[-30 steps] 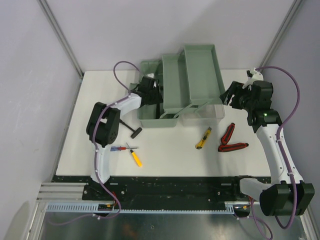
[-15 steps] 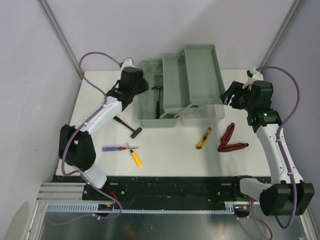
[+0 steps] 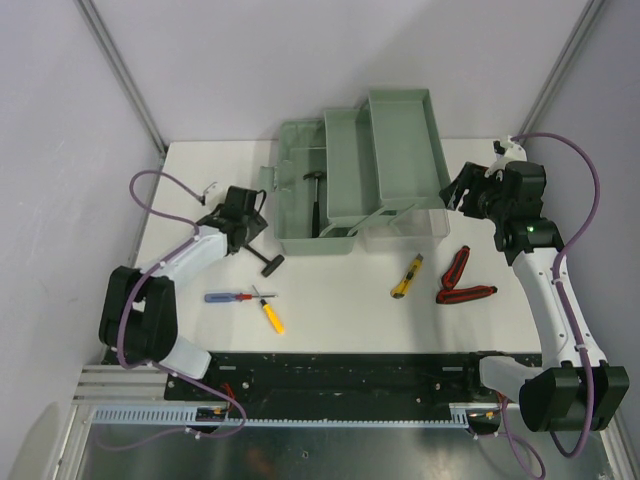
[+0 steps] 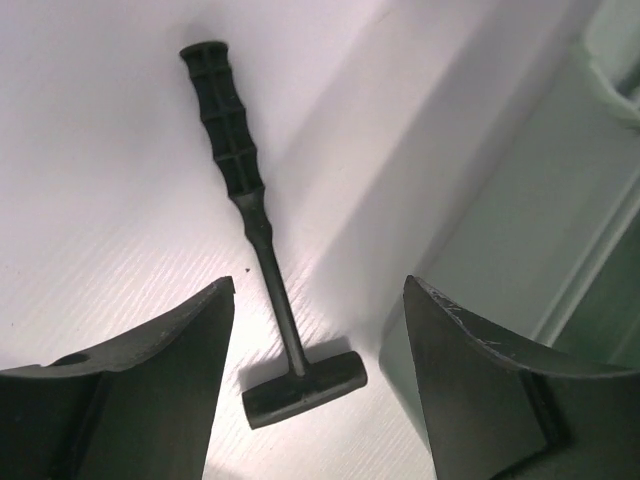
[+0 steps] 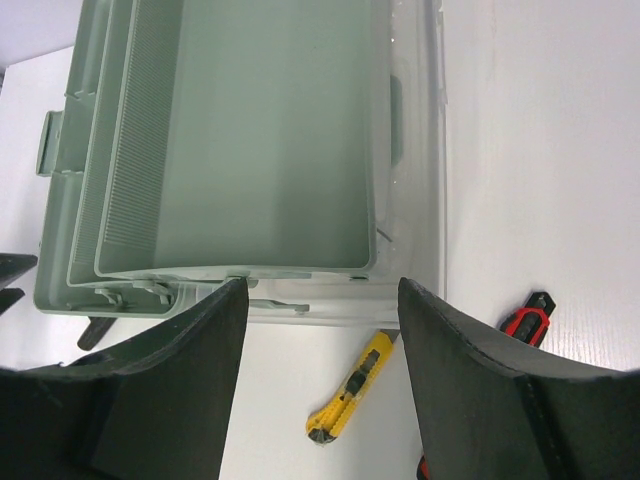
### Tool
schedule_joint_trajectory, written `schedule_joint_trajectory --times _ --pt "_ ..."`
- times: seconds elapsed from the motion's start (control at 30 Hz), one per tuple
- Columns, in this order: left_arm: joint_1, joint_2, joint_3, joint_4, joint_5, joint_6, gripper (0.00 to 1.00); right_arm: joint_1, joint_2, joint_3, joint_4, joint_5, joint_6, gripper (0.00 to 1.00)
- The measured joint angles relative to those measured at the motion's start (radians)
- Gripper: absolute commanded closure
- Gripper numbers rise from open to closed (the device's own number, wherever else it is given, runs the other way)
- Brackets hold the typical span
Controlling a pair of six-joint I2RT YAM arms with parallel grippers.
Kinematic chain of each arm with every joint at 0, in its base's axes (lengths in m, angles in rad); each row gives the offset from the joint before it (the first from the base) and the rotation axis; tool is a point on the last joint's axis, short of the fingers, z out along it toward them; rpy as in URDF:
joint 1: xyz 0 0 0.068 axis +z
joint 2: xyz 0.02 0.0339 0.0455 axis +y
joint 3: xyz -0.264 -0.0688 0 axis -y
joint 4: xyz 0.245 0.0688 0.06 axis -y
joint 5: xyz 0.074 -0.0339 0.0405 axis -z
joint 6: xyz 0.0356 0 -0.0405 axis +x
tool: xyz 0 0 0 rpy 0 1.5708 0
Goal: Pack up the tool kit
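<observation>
White table (image 3: 340, 320), left hand (image 3: 241, 216) spread above hammer (image 3: 261, 259), right hand (image 3: 458, 196) spread by tool kit (image 3: 400, 140).

**Bright, even light; soft blur up close**

Overhead, the white table (image 3: 340, 320) is evenly lit and sharp, with faint shadows beneath the arms (image 3: 190, 262). At the left wrist the hammer (image 4: 262, 240) is crisp, a broad soft shadow beside it, while the near fingers (image 4: 130, 400) blur. At the right wrist the green box (image 5: 250, 130) is sharp and evenly lit.

White table (image 3: 330, 310), bearing one sage-green tool box (image 3: 310, 243) at the rear. Loose in front: black hammer (image 3: 258, 256), blue-handled screwdriver (image 3: 228, 297), yellow-handled screwdriver (image 3: 270, 314), yellow utility knife (image 3: 407, 278), two red-and-black utility knives.
</observation>
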Motion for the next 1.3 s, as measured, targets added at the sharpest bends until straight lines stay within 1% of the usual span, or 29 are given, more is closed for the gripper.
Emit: schedule_joint_trajectory --times 0.07,0.17,0.27,0.4,0.47,0.6,0.67,0.77,0.8,0.9,1.1,1.3 --pt "0.006 0.001 -0.018 -0.005 0.002 -0.031 0.27 0.000 0.000 0.000 0.000 0.000 0.000 0.34" --pt "0.016 0.019 -0.028 -0.007 0.021 -0.072 0.32 0.000 0.000 0.000 0.000 0.000 -0.001 0.34" --pt "0.032 0.073 -0.029 -0.004 0.050 -0.101 0.37 0.000 0.000 0.000 -0.001 0.001 -0.001 0.34" --pt "0.051 0.163 -0.029 -0.005 0.082 -0.114 0.40 0.000 0.000 0.000 -0.002 0.001 -0.006 0.34" --pt "0.053 0.182 -0.028 -0.008 0.084 -0.116 0.44 0.000 0.000 0.000 -0.002 0.002 -0.010 0.34" --pt "0.054 0.187 -0.027 -0.003 0.086 -0.120 0.62 0.000 0.000 0.000 -0.008 0.006 -0.015 0.34" --pt "0.056 0.194 -0.024 -0.003 0.085 -0.120 0.73 0.000 0.000 0.000 -0.010 0.009 -0.017 0.34" --pt "0.058 0.205 -0.018 0.001 0.086 -0.120 0.94 0.000 0.000 0.000 -0.012 0.010 -0.018 0.34" --pt "0.058 0.207 -0.015 0.002 0.087 -0.120 0.97 0.000 0.000 0.000 -0.013 0.010 -0.019 0.34" --pt "0.058 0.207 -0.013 0.008 0.089 -0.111 1.00 0.000 0.000 0.000 -0.016 0.013 -0.019 0.34" --pt "0.060 0.175 -0.010 -0.003 0.063 -0.056 1.00 0.000 0.000 0.000 -0.016 0.019 -0.020 0.34" --pt "0.072 0.012 0.018 -0.020 0.013 0.031 1.00 0.000 -0.002 0.000 -0.016 0.023 -0.020 0.34"
